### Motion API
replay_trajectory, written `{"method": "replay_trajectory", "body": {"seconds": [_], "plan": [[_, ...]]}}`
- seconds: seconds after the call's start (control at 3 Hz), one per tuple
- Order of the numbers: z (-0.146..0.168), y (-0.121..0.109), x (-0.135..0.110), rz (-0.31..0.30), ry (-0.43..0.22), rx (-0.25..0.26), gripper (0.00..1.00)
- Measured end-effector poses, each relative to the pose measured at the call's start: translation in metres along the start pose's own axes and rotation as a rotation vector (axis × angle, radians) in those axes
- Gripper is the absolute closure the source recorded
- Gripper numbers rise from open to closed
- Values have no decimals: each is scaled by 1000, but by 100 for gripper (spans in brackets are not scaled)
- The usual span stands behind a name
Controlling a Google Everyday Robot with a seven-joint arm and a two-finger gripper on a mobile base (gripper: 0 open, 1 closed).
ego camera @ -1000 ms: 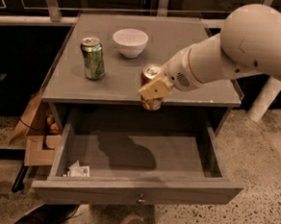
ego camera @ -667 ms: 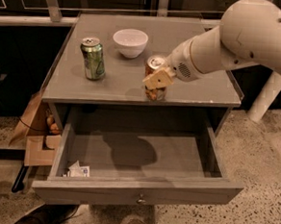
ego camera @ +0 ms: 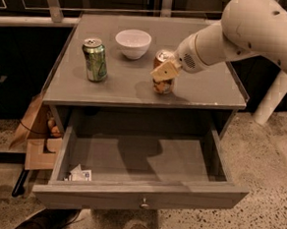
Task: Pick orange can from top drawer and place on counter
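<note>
**Left to right.** A green can (ego camera: 95, 60) is standing near the left edge of the counter (ego camera: 121, 85). A white bowl (ego camera: 133, 43) is sitting toward the back edge. The gripper (ego camera: 164, 72) is pinching the orange can (ego camera: 161, 86) right of centre, with the can's base at or just above the surface.

**Risk.** If the can is tilted or unseated at release, it could topple and roll off the front edge into the open top drawer (ego camera: 177, 197). A leftward retreat could clip the bowl.

**Writing.** No brand is reading clearly on either can, and neither is the print on the paper packet (ego camera: 80, 173) in the drawer's front-left corner.
</note>
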State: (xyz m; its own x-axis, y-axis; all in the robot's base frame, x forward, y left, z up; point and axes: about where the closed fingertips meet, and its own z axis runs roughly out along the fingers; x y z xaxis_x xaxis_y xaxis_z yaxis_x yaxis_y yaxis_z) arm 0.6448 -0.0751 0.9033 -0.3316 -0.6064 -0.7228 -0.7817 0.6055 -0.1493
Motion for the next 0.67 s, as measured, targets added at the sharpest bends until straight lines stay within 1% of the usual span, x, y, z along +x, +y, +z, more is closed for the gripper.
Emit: {"method": "replay_trajectory", "body": {"seconds": [0.67], "plan": [[13,-17,9,94,23,-31,100]]}}
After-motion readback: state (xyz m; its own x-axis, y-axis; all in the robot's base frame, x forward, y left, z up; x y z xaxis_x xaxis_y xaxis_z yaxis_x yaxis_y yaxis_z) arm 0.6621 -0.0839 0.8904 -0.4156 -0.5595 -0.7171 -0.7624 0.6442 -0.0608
